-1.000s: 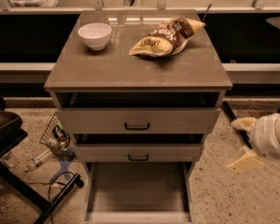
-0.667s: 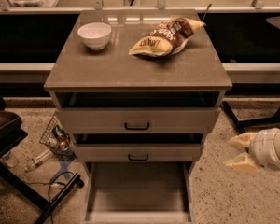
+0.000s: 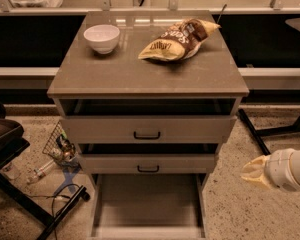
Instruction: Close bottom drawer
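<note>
Down at the bottom centre of the frame, the lowest, narrowest grey-tan bottom drawer (image 3: 148,204) stands pulled far out of the grey-tan three-drawer cabinet (image 3: 65,111), its long flat tray bare. Above it, the middle drawer (image 3: 105,163) and the tall top drawer (image 3: 100,129), each with a small black bar handle, are both slightly open. At the right edge, the white-and-cream gripper (image 3: 246,172) hovers well apart from the cabinet, its jaws pressed together and grasping nothing. On the tabletop (image 3: 115,76) sit a white round bowl (image 3: 102,37) and a yellow-brown crinkled snack bag (image 3: 177,40).
</note>
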You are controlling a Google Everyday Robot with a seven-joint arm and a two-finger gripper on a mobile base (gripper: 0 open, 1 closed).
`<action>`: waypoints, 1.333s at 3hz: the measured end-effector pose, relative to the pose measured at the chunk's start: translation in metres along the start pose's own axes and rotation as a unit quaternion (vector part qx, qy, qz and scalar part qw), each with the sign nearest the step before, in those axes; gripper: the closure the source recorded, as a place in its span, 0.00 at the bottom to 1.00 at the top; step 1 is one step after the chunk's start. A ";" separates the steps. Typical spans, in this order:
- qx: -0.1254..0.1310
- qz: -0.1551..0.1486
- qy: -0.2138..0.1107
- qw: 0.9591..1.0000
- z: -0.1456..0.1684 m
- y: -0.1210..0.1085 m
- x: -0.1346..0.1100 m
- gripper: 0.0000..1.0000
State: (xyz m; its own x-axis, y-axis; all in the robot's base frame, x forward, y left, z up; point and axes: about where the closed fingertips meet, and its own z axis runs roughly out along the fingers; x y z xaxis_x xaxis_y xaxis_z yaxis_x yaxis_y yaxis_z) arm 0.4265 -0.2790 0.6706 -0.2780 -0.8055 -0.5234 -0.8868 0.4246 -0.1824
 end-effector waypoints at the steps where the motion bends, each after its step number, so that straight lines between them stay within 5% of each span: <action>1: 0.000 0.000 0.000 1.000 0.001 0.000 0.000 1.00; 2: -0.020 0.020 -0.011 1.000 0.042 0.018 0.028 1.00; 4: -0.068 0.070 -0.055 0.994 0.159 0.075 0.139 1.00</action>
State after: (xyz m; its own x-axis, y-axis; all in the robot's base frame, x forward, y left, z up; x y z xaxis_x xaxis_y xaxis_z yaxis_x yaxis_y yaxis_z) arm 0.3798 -0.2931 0.4513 -0.3670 -0.6898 -0.6241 -0.8861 0.4634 0.0090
